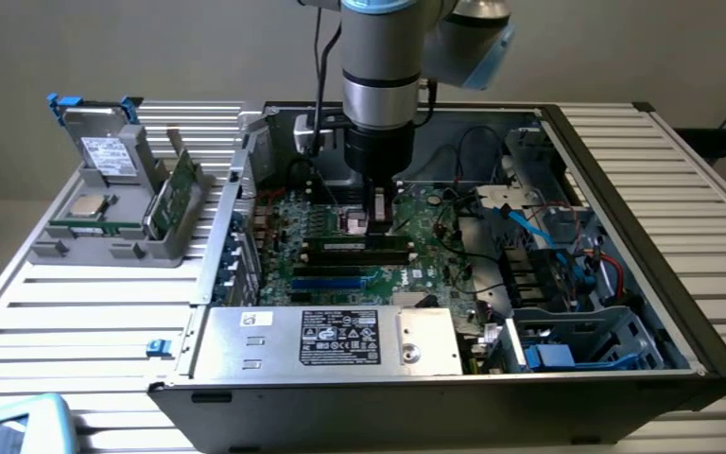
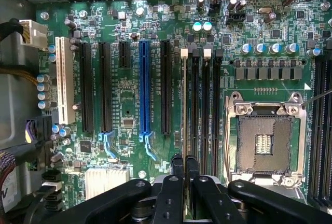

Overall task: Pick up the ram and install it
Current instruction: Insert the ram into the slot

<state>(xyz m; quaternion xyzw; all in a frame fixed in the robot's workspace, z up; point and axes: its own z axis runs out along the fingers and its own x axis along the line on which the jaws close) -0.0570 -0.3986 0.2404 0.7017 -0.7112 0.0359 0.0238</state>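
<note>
My gripper (image 1: pixel 370 225) reaches down into the open computer case, over the green motherboard (image 1: pixel 325 274). In the wrist view its two black fingers (image 2: pixel 178 164) stand close together, shut on the ram (image 2: pixel 184 105). The ram appears edge-on as a thin tan line running along the outermost black memory slot, next to three bare slots (image 2: pixel 206 105). I cannot tell whether it is pressed fully into the slot. White latches (image 2: pixel 184 53) sit at the slot's far end.
An open processor socket (image 2: pixel 264 141) lies beside the memory slots, and a blue expansion slot (image 2: pixel 144 89) on the other side. At the exterior view's left, a grey holder (image 1: pixel 111 241) carries a drive (image 1: pixel 111 151), a silver chip (image 1: pixel 90 206) and another green stick (image 1: pixel 182 194). Cables and a power supply (image 1: pixel 325 336) crowd the case.
</note>
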